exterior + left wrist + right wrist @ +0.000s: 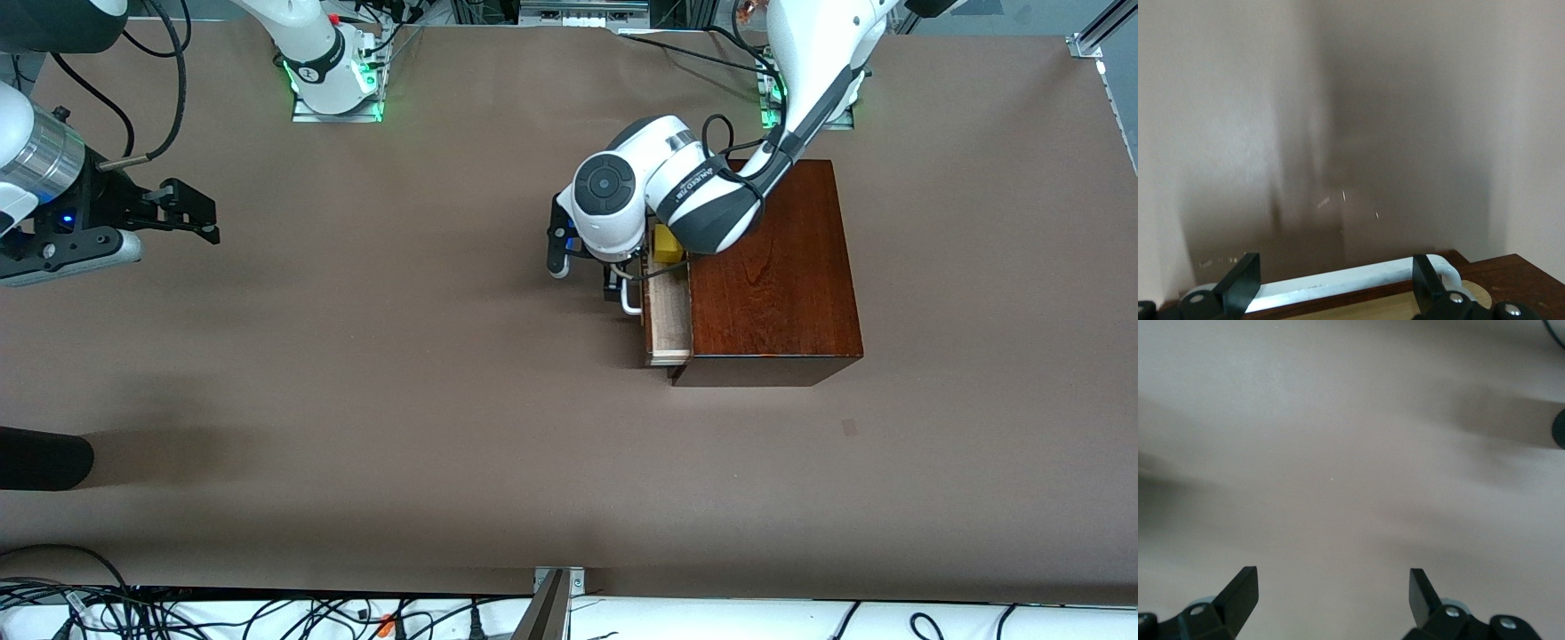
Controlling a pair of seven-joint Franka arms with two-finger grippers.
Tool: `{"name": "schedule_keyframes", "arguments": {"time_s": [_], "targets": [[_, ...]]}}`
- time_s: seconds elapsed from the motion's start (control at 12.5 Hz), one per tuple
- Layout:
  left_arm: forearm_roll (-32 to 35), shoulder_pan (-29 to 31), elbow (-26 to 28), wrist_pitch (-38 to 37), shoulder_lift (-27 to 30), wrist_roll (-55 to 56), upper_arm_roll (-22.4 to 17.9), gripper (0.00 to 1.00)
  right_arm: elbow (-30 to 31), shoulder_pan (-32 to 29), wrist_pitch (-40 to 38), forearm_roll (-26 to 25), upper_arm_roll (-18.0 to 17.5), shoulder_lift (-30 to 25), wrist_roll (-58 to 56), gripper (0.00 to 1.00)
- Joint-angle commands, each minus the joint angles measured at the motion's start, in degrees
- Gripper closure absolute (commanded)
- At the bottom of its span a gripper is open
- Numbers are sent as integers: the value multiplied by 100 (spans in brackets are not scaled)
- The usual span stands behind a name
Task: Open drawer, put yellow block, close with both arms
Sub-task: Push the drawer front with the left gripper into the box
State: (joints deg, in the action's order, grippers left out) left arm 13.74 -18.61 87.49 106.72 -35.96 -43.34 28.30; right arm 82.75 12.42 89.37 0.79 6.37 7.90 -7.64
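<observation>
1. Two arms here, only one busy. The left gripper (613, 283) is down at the drawer (669, 311), which sits partly pulled out of the box (772, 267) toward the right arm's end of the bench (444, 400). The block (669, 244) is already lying in the drawer, mostly tucked under the left arm's wrist.
2. Left wrist view shows its fingers (1241, 283) spread wide, one near each end of the white handle (1351, 280), not pinching anything.
3. The right gripper (191, 213) hangs over bare bench well away from the box, fingers (1238, 593) spread too. It's just waiting.
4. Handling guess: the block looks light, rigid and easy, nothing fragile there. The drawer is the thing to worry about now. Stiff wood, probably slides fine if pushed straight, might bind if shoved at one corner.
5. The glossy box could skate on the bench when pushed, so I'd brace it with one arm.
6. Best contact is flat on the drawer front, near the middle by the handle, not a pinch.
</observation>
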Motion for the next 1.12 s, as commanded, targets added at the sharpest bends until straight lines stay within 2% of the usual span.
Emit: {"name": "schedule_keyframes", "arguments": {"time_s": [0.0,0.64,0.8,1.04], "targets": [[260,252,5,-371,54,-227,-26,0,-100,-90,-43,-132,-75,-78,52,0],[261,543,-4,-485,72,-474,-9,0,-189,-108,-86,-71,-92,-86,271,0],[261,569,-4,-538,81,-474,-26,0,-189,-108,-366,-53,-118,-95,420,0],[261,595,-4,-573,81,-474,-26,0,-198,-108,-386,-36,-118,-87,448,0]]}}
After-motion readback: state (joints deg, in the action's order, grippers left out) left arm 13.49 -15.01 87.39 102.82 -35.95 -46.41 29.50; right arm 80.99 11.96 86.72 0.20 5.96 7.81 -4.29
